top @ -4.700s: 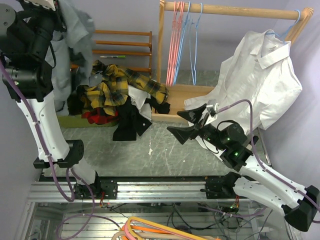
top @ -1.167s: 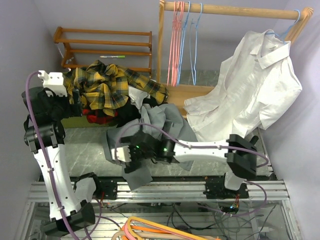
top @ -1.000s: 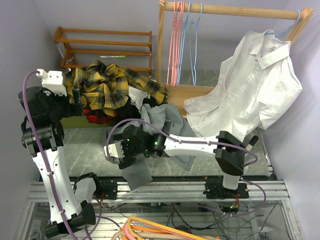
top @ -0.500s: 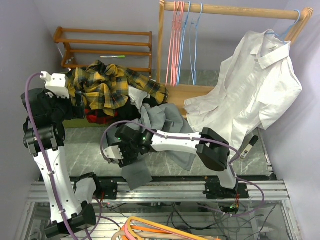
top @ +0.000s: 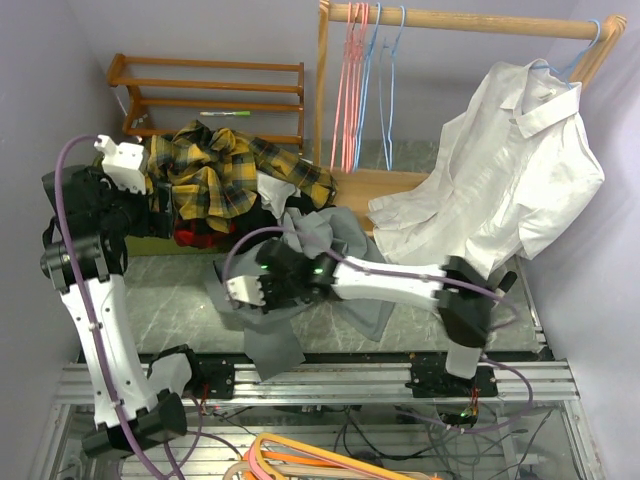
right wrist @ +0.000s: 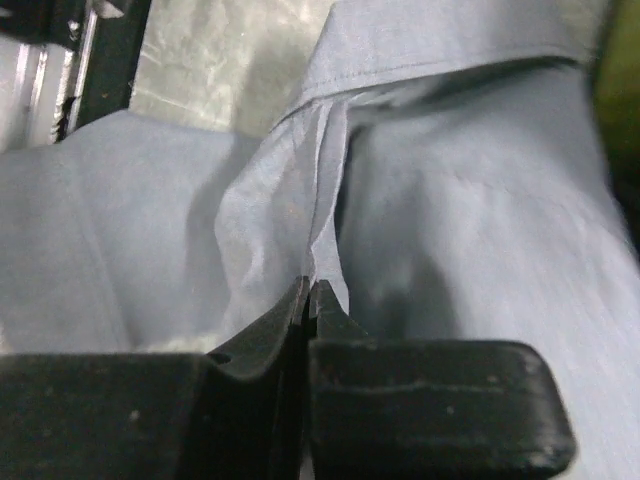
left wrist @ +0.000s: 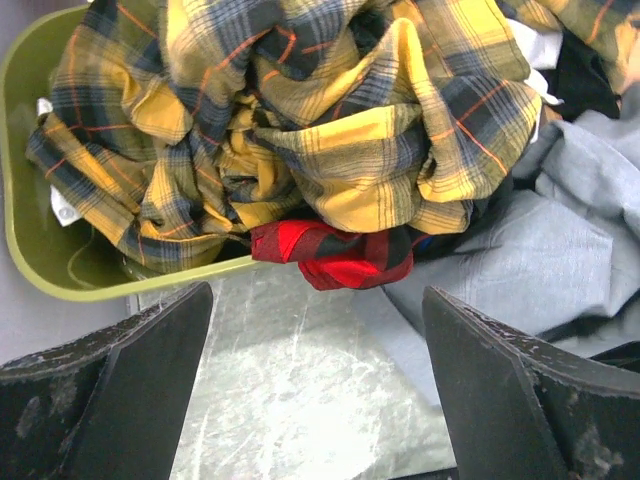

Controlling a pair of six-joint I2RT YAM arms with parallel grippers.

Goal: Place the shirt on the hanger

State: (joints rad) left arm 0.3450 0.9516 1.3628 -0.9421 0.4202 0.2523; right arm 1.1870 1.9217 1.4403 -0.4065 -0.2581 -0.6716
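Note:
The grey shirt (top: 345,245) lies crumpled on the marble table, from the clothes pile down to the front edge. My right gripper (top: 256,298) reaches far left across it. In the right wrist view the jaws are shut, with a thin raised fold of the shirt (right wrist: 300,220) pinched at the right gripper's (right wrist: 312,292) tips. The light-blue hanger (top: 388,90) hangs empty on the wooden rail at the back. My left gripper (left wrist: 315,390) hovers open over the table beside the basket, nothing between its fingers (left wrist: 130,385). In the top view the left gripper (top: 152,215) sits at the pile's left edge.
A yellow-and-black plaid shirt (left wrist: 300,130) fills the green basket (left wrist: 25,250), with a red cloth (left wrist: 335,255) hanging over its rim. Pink hangers (top: 350,90) hang next to the blue one. A white shirt (top: 510,170) hangs at the right end of the rail (top: 470,18). A wooden rack (top: 210,90) stands back left.
My right gripper has closed from open onto a fold of the grey shirt and moved well to the left. The left wrist has come down a long way.

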